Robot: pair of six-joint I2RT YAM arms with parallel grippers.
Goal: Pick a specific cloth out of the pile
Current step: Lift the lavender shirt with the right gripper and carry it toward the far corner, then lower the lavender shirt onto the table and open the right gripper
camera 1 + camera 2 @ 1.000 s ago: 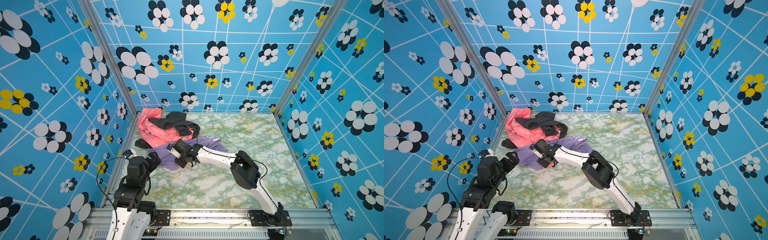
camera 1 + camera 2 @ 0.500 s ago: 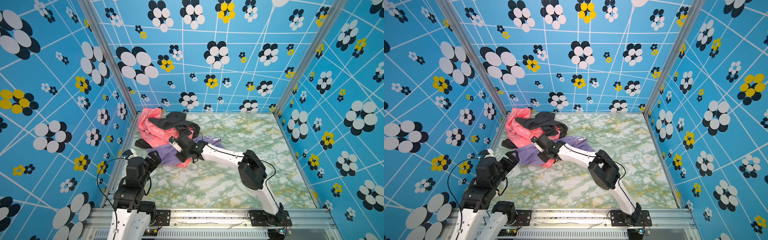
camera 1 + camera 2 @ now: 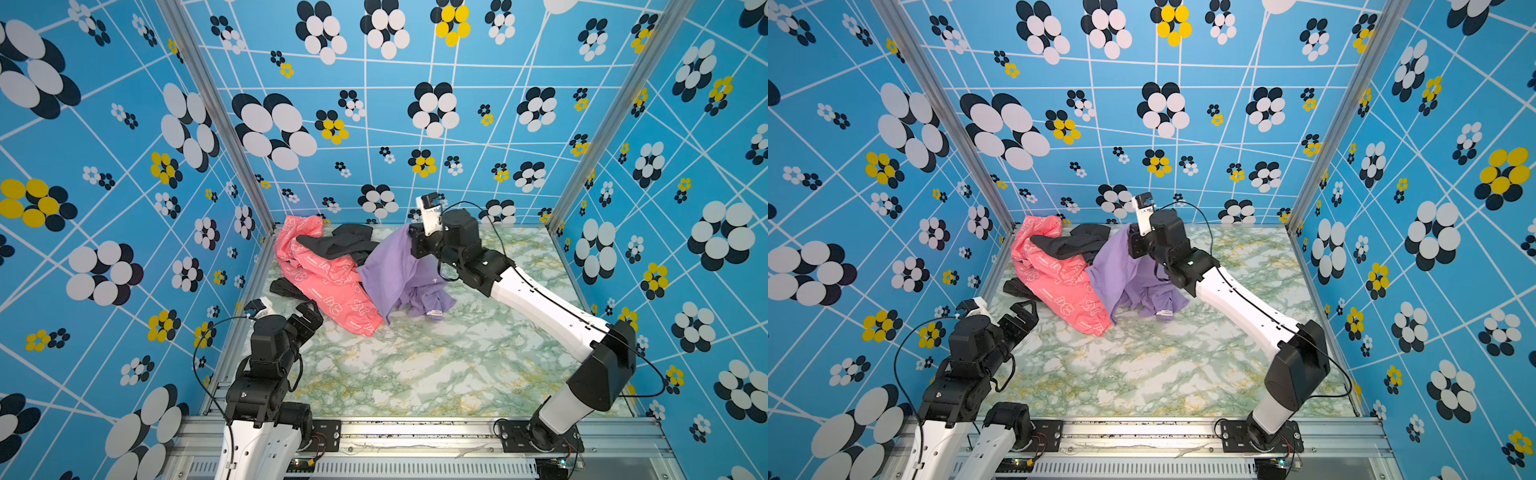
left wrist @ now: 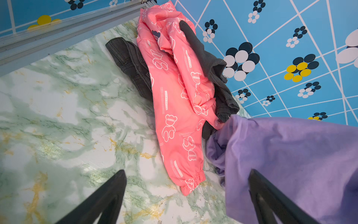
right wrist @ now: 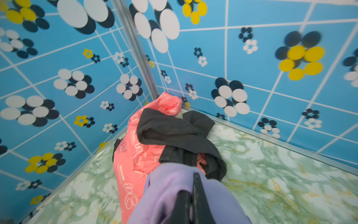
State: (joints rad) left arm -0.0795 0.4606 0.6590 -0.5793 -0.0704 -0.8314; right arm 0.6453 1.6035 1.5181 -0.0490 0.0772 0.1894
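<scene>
right arm (image 3: pixel 540 307): chunky white shell links, fat black joints, small dark dots down the side, black line running along it
left arm (image 3: pixel 270 361): same deal, boxy black blocks up top, white shell lower down
cables (image 3: pixel 194 361): thin black, hanging in loose loops off each wrist
wrist cam (image 3: pixel 430 212): little white box, dark lettering on it i think, too small to read
base plate (image 3: pixel 515 436): flat black, silver bolts at the corners
left pincer (image 4: pixel 187 171): two matte black tapering fingers (image 4: pixel 108 194)
</scene>
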